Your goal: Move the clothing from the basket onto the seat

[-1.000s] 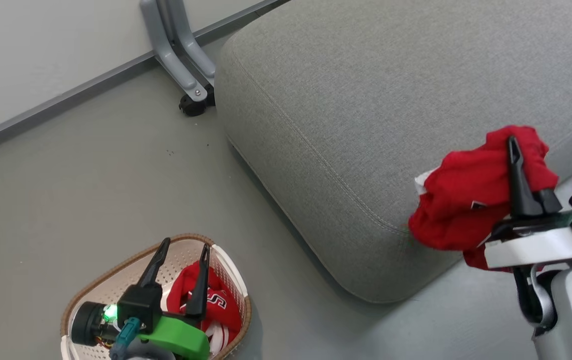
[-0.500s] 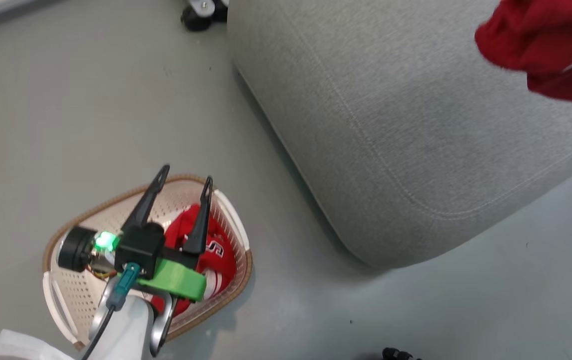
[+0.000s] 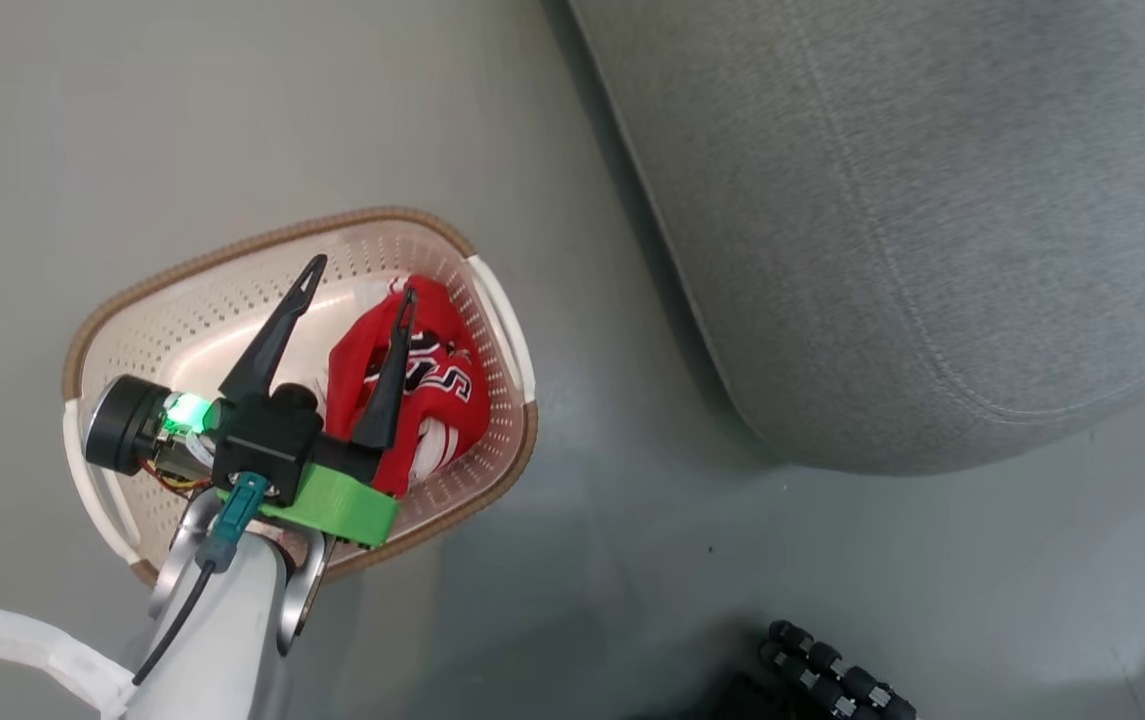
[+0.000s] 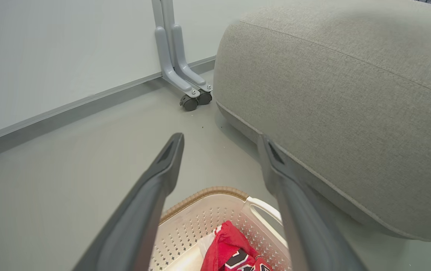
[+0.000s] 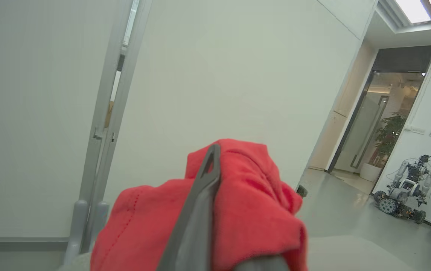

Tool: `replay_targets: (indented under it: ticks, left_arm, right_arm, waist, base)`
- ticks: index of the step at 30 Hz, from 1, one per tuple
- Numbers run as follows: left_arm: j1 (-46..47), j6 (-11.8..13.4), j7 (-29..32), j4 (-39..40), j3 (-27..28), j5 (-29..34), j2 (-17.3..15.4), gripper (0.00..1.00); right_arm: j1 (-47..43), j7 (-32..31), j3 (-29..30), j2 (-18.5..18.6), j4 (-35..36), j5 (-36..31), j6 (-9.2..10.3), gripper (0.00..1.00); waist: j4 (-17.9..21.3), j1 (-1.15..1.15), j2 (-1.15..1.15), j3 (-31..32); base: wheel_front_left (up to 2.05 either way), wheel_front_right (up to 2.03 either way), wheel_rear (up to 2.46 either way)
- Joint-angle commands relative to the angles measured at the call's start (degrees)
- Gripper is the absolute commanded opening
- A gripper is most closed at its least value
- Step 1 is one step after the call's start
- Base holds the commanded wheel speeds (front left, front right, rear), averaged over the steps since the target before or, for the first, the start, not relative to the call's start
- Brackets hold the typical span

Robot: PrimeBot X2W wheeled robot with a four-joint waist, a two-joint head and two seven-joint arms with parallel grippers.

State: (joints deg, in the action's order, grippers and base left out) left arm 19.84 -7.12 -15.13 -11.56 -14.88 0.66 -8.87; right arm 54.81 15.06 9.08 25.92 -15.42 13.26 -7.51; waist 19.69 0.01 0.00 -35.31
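Basket (image 3: 262, 237): small, cream-white perforated plastic with a brown woven-look rim; stands on grey floor (image 3: 132, 100), just beside the seat.
Seat (image 3: 932, 200): large grey fabric-upholstered cushion with a stitched seam; no garment on the part in view.
Lettered garment (image 3: 437, 375): bright red fabric with black block letters; lies bunched in basket, against the seat-side wall.
Left fingers (image 3: 270, 340): spread wide, hovering over basket, one finger above the red fabric; nothing grasped.
Right fingers (image 5: 196, 210): clenched on plain red garment (image 5: 253, 203), held up in the air before a white wall (image 5: 238, 75).
Done: one garment out of basket, by my reading.
Remaining: lay held piece on seat; grasp lettered piece and carry it over.
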Motion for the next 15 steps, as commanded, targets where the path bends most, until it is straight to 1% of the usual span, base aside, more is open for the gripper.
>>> replay_targets:
  ticks: [1, 7, 9, 15]
  left_arm:
    - [1.5, -0.3, 0.0, -0.2, -0.1, 0.4, -0.6, 1.00]
    - [1.9, 0.4, 0.0, -0.5, -0.7, -0.1, -1.0, 1.00]
    - [1.6, 0.6, 0.0, -0.8, -0.8, -0.1, -1.3, 1.00]
    - [1.7, 1.1, 0.0, -1.1, -0.9, -0.5, -1.6, 1.00]
  right_arm:
    - [1.2, 0.2, -0.3, 0.2, -1.3, -0.5, 0.04, 0.00]
    - [2.0, 0.2, -0.4, -0.3, -9.4, -1.4, 0.04, 0.00]
    - [1.5, 0.2, -1.3, -0.7, -13.0, -0.3, 0.04, 0.00]
    - [1.8, 0.2, -3.7, 0.3, -24.5, 2.5, 0.05, 0.00]
  waist:
    - [-3.4, -0.01, 0.00, -4.7]
    - [-4.9, -0.01, 0.00, -6.1]
    - [-5.1, -0.01, 0.00, -6.1]
    - [-5.7, -0.01, 0.00, -6.3]
  base:
    - [0.00, 0.00, 0.00]
    - [0.00, 0.00, 0.00]
    - [0.00, 0.00, 0.00]
    - [0.00, 0.00, 0.00]
